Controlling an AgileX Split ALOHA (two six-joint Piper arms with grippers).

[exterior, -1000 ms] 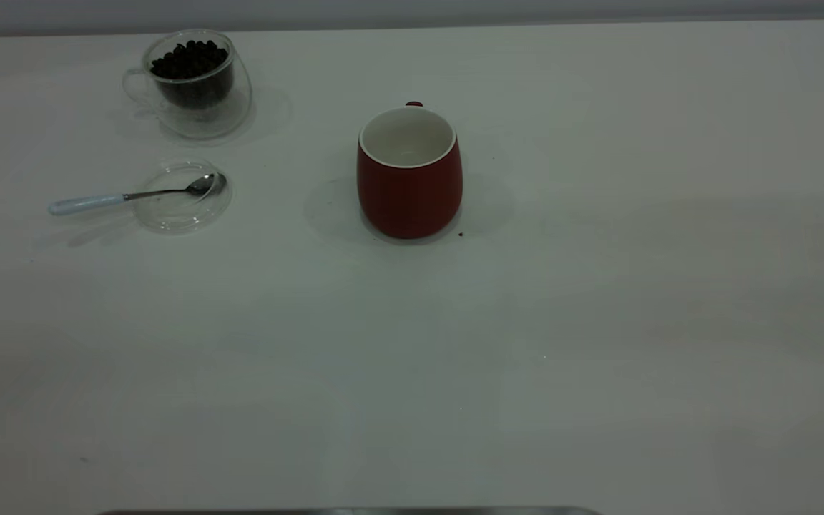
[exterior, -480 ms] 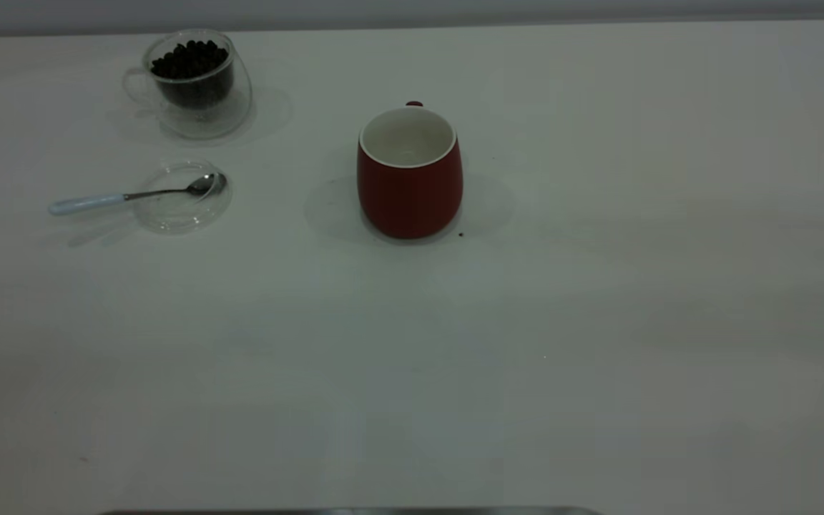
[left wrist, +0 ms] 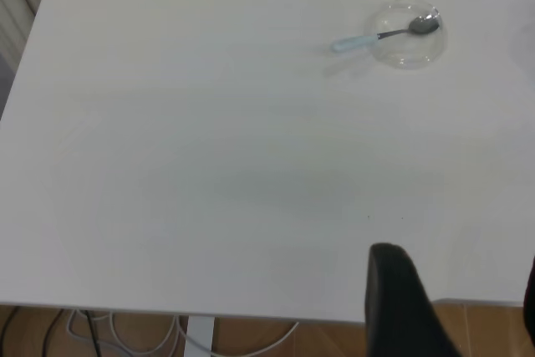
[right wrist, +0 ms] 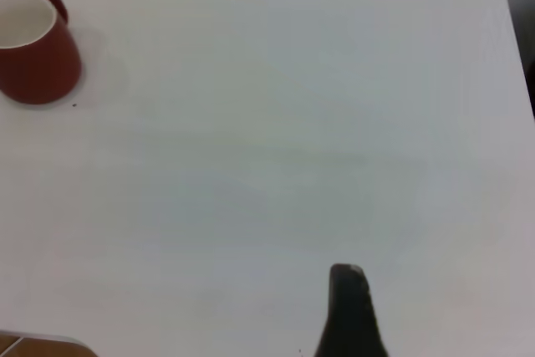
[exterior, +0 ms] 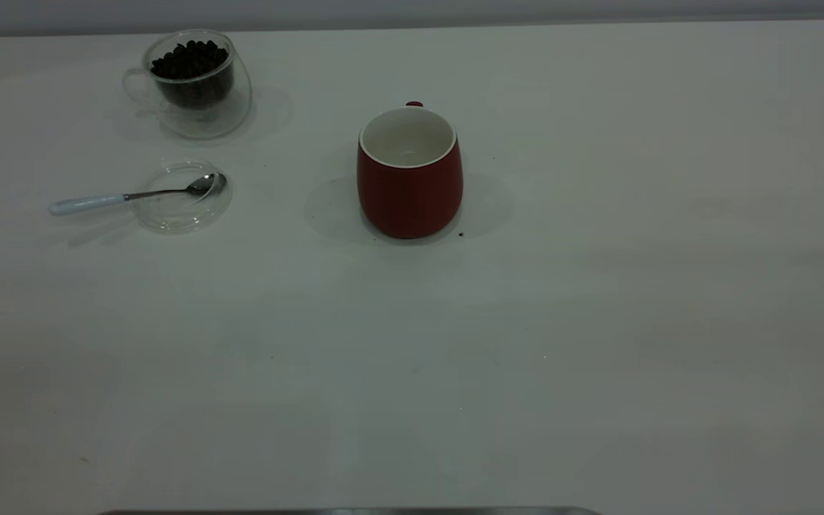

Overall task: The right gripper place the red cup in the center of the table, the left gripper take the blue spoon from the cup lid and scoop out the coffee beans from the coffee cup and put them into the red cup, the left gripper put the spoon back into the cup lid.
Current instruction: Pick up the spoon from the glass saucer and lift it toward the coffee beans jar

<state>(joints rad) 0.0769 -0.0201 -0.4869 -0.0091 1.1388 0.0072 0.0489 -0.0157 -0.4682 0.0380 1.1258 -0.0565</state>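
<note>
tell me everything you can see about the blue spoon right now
The blue spoon is a small teaspoon with a shiny metal bowl, a thin metal neck and a pale light-blue handle. It lies nearly flat, its bowl resting in the clear cup lid while the handle sticks out past the lid's rim over the table, pointing away from the red cup. No beans show in its bowl, and no gripper touches it.

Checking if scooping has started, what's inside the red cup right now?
The red cup shows only a bare white inside from the exterior view, with no coffee beans visible in it; they sit in the coffee cup. The near part of its bottom is hidden by the wall.
</note>
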